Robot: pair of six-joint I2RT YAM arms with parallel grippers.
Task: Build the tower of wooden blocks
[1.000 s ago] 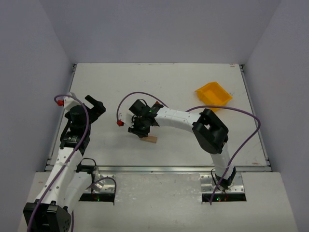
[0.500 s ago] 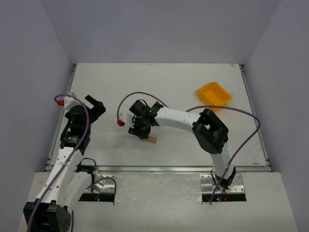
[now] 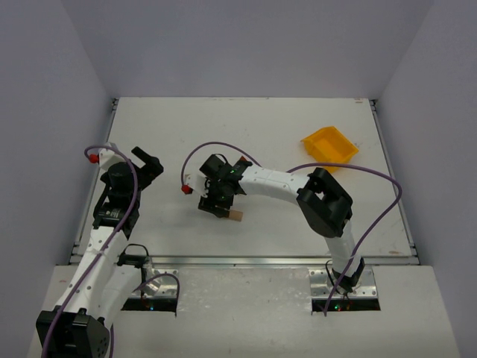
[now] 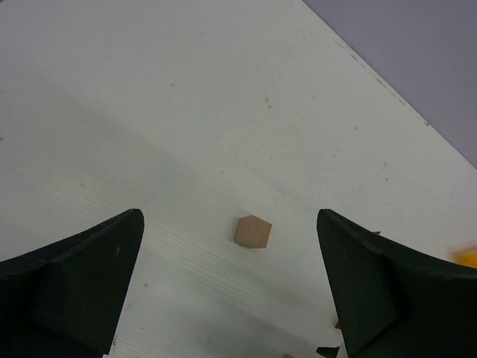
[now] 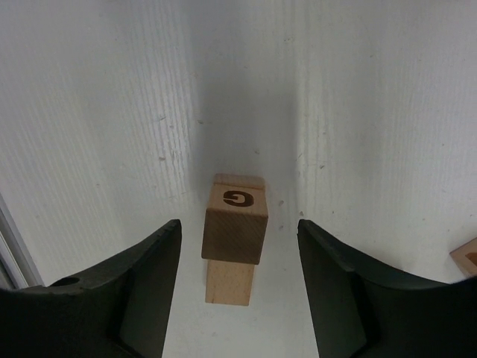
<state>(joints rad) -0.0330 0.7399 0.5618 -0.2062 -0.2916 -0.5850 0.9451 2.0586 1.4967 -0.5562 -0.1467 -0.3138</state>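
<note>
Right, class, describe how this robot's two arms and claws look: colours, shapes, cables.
The left arm and right arm both have white links and black joints. A purple cable loops along each, ending in a red cap. The left claw and right claw have dark, broad, wedge-shaped fingers.

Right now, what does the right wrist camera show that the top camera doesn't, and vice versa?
Right wrist only: the tower is two blocks, the top block marked G and sitting on a paler block, with the fingers clear of it on both sides. Top only: the yellow bin at the far right, and the left gripper off to the left. Both: the tower on the white table, under the right gripper.
</note>
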